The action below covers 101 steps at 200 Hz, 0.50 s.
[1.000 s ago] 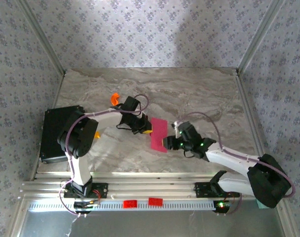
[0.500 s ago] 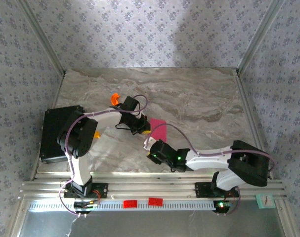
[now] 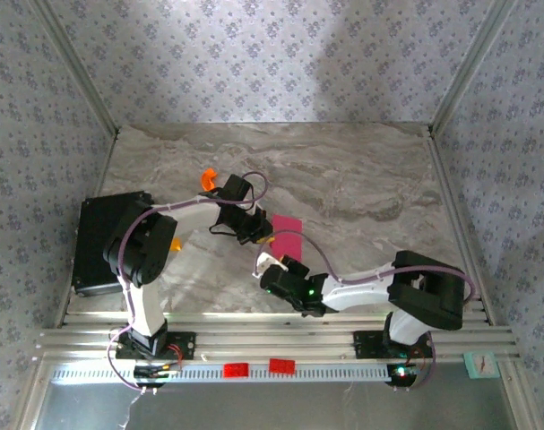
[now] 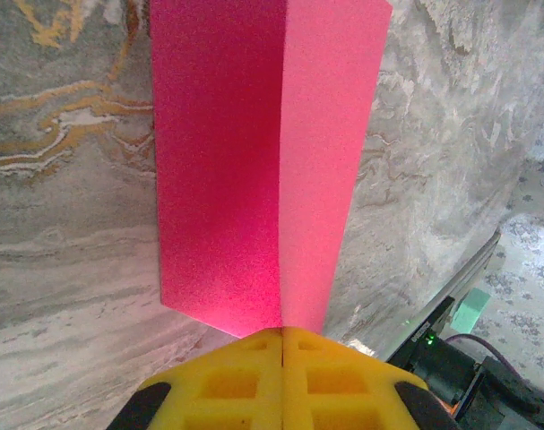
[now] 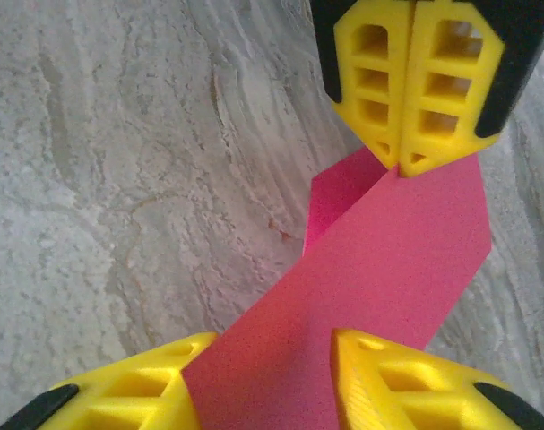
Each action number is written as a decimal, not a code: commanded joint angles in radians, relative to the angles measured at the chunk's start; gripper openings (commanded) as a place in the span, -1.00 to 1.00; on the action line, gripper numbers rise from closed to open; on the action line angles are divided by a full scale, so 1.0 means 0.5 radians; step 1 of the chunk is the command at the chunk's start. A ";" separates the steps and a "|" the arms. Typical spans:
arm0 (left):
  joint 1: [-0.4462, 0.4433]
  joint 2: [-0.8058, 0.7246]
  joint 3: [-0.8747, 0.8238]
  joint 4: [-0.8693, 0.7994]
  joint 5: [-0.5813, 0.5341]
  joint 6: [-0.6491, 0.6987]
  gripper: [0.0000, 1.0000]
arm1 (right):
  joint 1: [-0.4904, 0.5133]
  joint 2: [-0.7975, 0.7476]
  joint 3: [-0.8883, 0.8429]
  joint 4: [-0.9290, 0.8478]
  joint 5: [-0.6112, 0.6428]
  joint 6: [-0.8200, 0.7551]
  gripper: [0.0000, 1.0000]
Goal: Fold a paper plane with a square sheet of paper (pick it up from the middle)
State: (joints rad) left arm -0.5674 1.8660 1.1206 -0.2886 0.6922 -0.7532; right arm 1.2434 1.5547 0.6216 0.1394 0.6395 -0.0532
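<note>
Robot lab enclosure — marble-look tabletop [image 3: 361, 170], floral-papered wall panels [image 3: 254, 63], aluminium mounting rail [image 3: 272, 339] at near edge.

Cut-off paper
The square sheet of paper [image 5: 388, 269] is running off the bottom edge between the fingers of the right gripper [image 5: 272, 345].

Table [image 3: 361, 170]: top of grey-beige marble pattern with brownish veins, matte.
Walls [image 3: 254, 54]: three, at the far, left and right edges of the table; pale grey-lilac wallpaper with small repeated floral sprigs.
Frame posts [image 3: 76, 70]: aluminium bars that rose slanting from the table's two far corners.
Rails [image 3: 280, 339]: aluminium extrusions along the near edge.
Black box [image 3: 97, 242]: at the left edge.
Light: soft and diffuse, with a dimmer band on the far wall.
</note>
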 commanded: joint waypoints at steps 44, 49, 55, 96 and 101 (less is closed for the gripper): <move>0.005 -0.041 0.061 -0.042 0.042 0.002 -0.85 | -0.081 -0.195 -0.130 0.140 -0.132 0.094 -0.38; 0.003 -0.038 0.062 -0.041 0.040 0.003 -0.85 | -0.084 -0.197 -0.130 0.146 -0.141 0.096 -0.39; 0.005 -0.039 0.061 -0.042 0.039 0.000 -0.85 | -0.087 -0.195 -0.130 0.154 -0.163 0.097 -0.40; 0.003 -0.032 0.062 -0.044 0.040 0.001 -0.85 | -0.097 -0.195 -0.142 0.204 -0.202 0.117 -0.48; 0.000 -0.031 0.061 -0.044 0.040 0.001 -0.85 | -0.098 -0.195 -0.142 0.206 -0.202 0.119 -0.50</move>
State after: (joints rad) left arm -0.5678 1.8660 1.1206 -0.2890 0.6922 -0.7532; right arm 1.2018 1.4731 0.5671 0.2111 0.5526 -0.0185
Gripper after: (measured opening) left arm 0.076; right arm 0.265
